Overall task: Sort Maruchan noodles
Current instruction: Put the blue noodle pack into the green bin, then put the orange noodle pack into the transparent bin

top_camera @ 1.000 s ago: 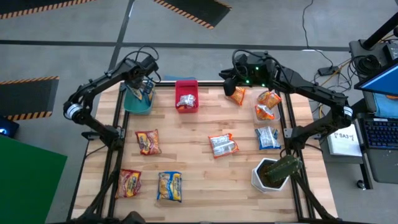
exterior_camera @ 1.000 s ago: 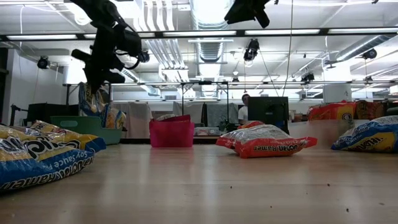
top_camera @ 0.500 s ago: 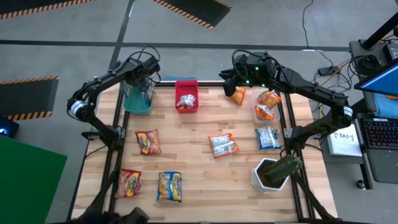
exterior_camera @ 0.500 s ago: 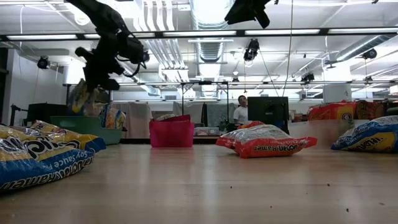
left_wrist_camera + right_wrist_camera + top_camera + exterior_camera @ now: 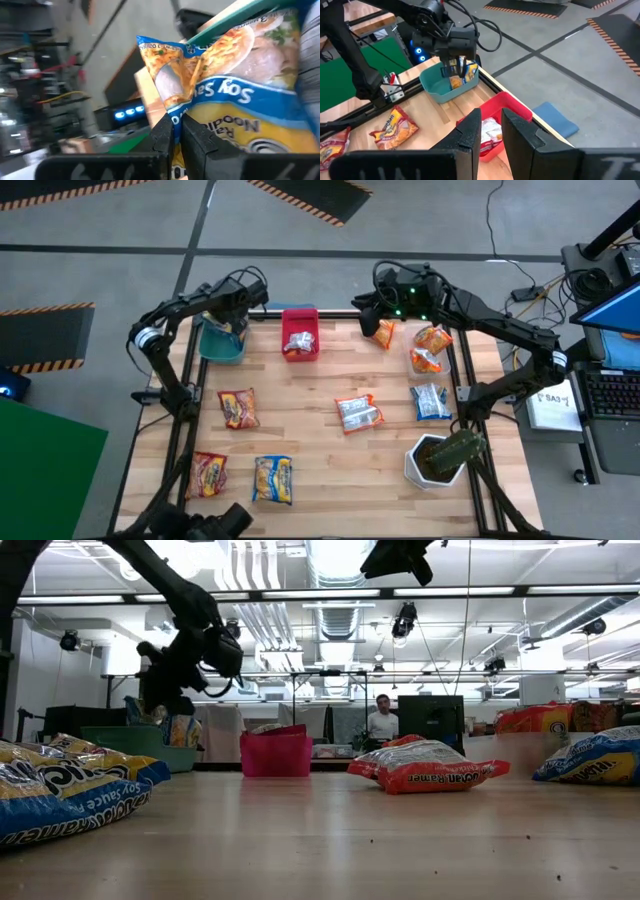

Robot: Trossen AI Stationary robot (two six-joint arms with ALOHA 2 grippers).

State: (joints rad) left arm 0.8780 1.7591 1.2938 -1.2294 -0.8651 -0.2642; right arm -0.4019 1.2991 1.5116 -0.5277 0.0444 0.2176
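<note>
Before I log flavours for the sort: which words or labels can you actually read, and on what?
"Soy Sauce": yellow-and-blue packet at the teal bin, left wrist view.
"Ramen": red packet, low view.
"Soy Sauce Flavor": yellow-and-blue packet nearest the low camera.
All other print, including every packet in the high view, is too small or blurred.

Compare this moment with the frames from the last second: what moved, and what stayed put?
The left gripper has swung toward the teal bin's pink-bin side and lowered its yellow-and-blue packet into it, fingers still pinching the packet. The right gripper kept hovering at the table's far edge. The pink bin, the packets on the table and the plant pot stayed put.
</note>
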